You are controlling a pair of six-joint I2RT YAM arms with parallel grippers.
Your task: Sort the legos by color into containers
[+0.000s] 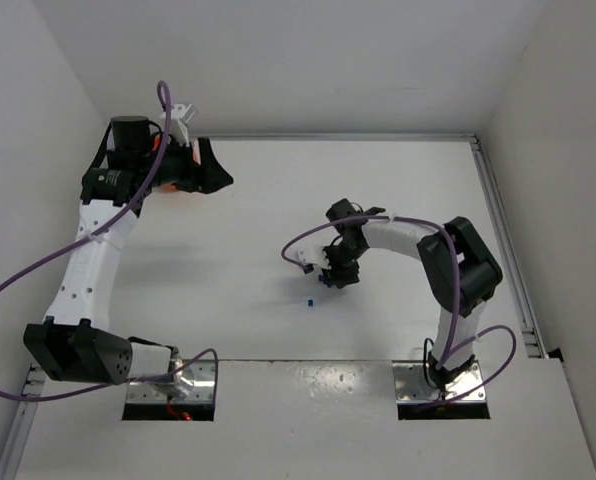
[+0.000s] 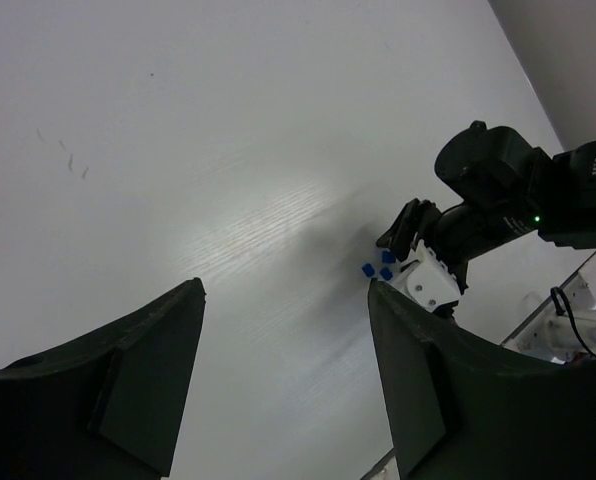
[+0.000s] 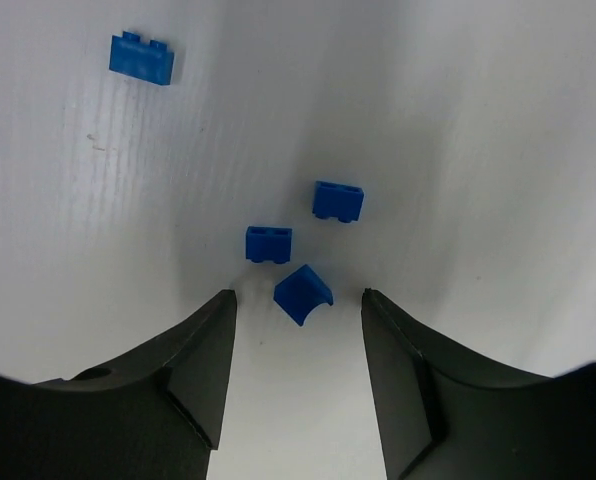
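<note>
Several blue legos lie on the white table under my right gripper (image 3: 297, 296). In the right wrist view a rounded blue piece (image 3: 303, 294) lies between the open fingertips, untouched. Two blue bricks (image 3: 268, 244) (image 3: 338, 201) lie just beyond it, and a third brick (image 3: 141, 58) lies farther off, upper left. From above, my right gripper (image 1: 335, 275) points down at mid-table, with one blue piece (image 1: 309, 300) lying apart to its near left. My left gripper (image 1: 221, 172) is open and empty, raised at the far left. It sees the blue pieces (image 2: 378, 265) from afar. The orange bowl is not clearly visible.
White walls close the table in at the left, back and right. A metal rail (image 1: 503, 240) runs along the right edge. A bit of orange (image 1: 178, 190) shows under my left wrist. Purple cables loop from both arms. The arm bases (image 1: 168, 385) sit at the near edge.
</note>
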